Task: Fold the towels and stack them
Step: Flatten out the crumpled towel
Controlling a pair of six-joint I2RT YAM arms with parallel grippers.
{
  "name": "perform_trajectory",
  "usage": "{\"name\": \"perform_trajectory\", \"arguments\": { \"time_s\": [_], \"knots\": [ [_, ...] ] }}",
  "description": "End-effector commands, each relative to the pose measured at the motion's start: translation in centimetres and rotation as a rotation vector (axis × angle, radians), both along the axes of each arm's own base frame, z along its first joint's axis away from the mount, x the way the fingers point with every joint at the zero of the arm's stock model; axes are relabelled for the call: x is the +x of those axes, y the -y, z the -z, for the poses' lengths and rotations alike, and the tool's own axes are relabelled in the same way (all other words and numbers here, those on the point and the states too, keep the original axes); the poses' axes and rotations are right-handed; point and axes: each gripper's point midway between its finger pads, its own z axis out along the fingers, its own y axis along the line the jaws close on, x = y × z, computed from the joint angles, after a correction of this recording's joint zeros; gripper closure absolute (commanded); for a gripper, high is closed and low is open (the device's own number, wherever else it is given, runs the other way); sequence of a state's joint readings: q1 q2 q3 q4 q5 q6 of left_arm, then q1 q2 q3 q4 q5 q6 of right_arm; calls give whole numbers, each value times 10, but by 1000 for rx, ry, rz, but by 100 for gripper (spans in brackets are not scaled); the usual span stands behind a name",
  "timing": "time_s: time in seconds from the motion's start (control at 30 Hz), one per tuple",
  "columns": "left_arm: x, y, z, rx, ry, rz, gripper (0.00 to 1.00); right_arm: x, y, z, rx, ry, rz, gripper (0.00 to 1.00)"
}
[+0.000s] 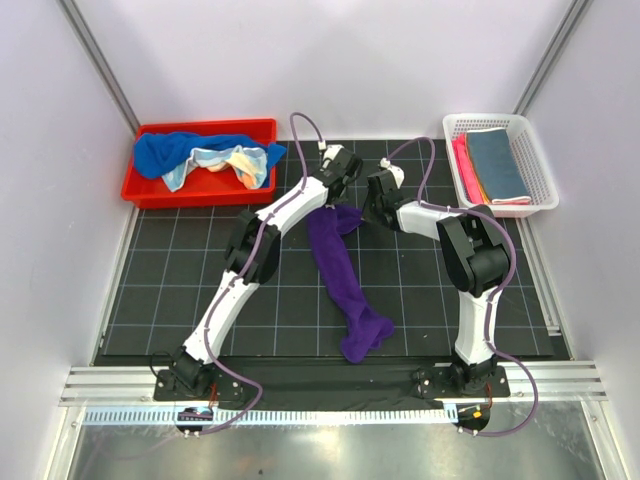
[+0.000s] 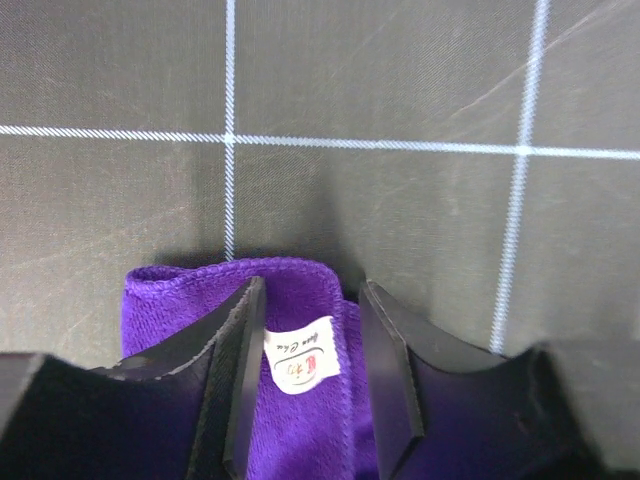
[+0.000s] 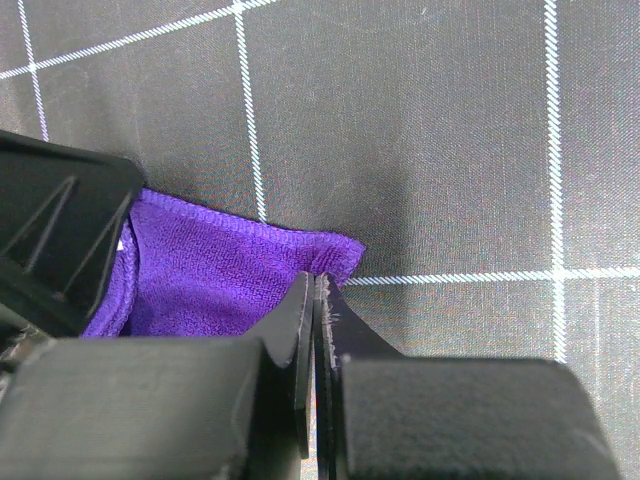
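A purple towel (image 1: 345,280) is shown lying as a long, rumpled strip on the black gridded mat (image 1: 180,290) of the bench, one end near the arms' bases and the other end farther from them. In the left wrist view the towel's far end (image 2: 180,290) is seen flat on the mat, with a small white label (image 2: 300,365) sewn near its hem.

The left claw (image 1: 333,203) is lowered over the far end's left part. Its jaws are held apart (image 2: 312,300), one on each side of the label, and the cloth between them is not pinched. The right claw (image 1: 376,212) is set at the far end's right corner. Its jaws are pressed together (image 3: 316,290) and are clamped on that corner, the hem (image 3: 220,270) being drawn up into the fingertips. The left claw (image 3: 60,230) is also visible in the right wrist view, over the cloth, just beside the right claw.

Well to the far left of the purple towel a red bin (image 1: 135,190) is placed, and in it a bright blue towel (image 1: 165,150) and a pale multicolour towel (image 1: 235,165) are heaped unfolded. Well to the far right of the purple towel a white mesh basket (image 1: 545,205) is placed. In it a folded slate blue towel (image 1: 495,160) is laid on top, with a hot pink towel (image 1: 462,165) showing along its left edge.
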State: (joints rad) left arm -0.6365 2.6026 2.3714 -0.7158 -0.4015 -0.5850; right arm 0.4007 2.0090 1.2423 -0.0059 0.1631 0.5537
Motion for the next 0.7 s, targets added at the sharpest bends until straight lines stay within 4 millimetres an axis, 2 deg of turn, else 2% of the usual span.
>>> {"name": "perform_trajectory", "arguments": {
  "time_s": [0.0,0.1,0.2,0.4,0.43,0.53,0.57,0.6,0.67],
  "knots": [
    [2,-1,4,27,6,-2,55,0,3,-13,15,21,11,99],
    [1,-1,5,32,2,-3,59,-1,5,-10,12,14,13,99],
    [3,-5,-1,39,15,-18,69,3,5,-13,22,37,20,99],
    [14,-8,-43,-3,93,-36,83,6,16,-12,21,34,38,99],
    [18,-12,-48,-17,101,-43,84,6,17,-13,22,33,40,99],
    [23,-23,-68,-43,117,-58,95,8,24,-16,24,37,52,99],
    [23,-26,-65,-41,109,-63,96,9,25,-17,25,39,55,99],
    [23,-29,-74,-55,119,-70,98,10,26,-19,27,42,55,99],
    [23,-38,-75,-65,109,-84,100,12,31,-20,22,42,64,99]
  ]
}}
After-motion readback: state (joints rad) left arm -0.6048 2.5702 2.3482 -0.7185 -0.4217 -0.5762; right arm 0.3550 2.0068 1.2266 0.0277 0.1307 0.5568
